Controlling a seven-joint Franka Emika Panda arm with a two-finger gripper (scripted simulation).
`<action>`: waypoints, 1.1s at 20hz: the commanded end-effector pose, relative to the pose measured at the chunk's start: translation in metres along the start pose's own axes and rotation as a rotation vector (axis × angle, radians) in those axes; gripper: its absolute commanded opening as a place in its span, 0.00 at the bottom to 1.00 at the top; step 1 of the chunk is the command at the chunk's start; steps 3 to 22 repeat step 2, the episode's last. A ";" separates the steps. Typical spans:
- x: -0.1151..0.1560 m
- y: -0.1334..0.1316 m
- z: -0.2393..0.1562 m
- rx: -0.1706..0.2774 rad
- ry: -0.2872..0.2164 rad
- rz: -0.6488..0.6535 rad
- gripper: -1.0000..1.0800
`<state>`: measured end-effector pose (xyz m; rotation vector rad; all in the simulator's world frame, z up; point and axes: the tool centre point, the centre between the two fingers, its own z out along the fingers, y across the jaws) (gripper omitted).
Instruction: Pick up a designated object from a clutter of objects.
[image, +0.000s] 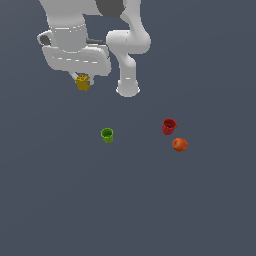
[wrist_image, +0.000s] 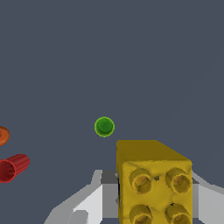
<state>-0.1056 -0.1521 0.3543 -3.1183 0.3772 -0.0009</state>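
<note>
**Up under the arm: yellow block held off the floor**

At the exterior view's upper left, the white arm hangs over the dark grey floor, and the gripper at its lower end has its jaws closed against the yellow block. From this camera the block is only a small mustard lump tucked beneath the wrist housing, its shape hard to read, and the fingers are mostly hidden behind it. It sits clear of the floor, well apart from the other items.

Moving right, the green cup stands upright near the middle of the scene. Further right is the red cup, and just beside it, slightly nearer, the orange ball; whether the two touch cannot be told.

The wrist view gives what the outside camera cannot: the yellow block fills the close foreground, a boxy mustard piece with round raised studs on the face toward the camera and a smooth, darker top. Pale grey fingers flank it on both sides, pressed to it. Beyond, the green cup is seen from straight above as a ring, the red cup appears side-on, and the orange ball is cut by the frame edge.
</note>
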 end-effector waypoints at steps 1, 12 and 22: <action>-0.001 0.001 -0.003 -0.001 -0.001 -0.001 0.00; -0.001 0.001 -0.003 -0.001 -0.001 -0.001 0.00; -0.001 0.001 -0.003 -0.001 -0.001 -0.001 0.00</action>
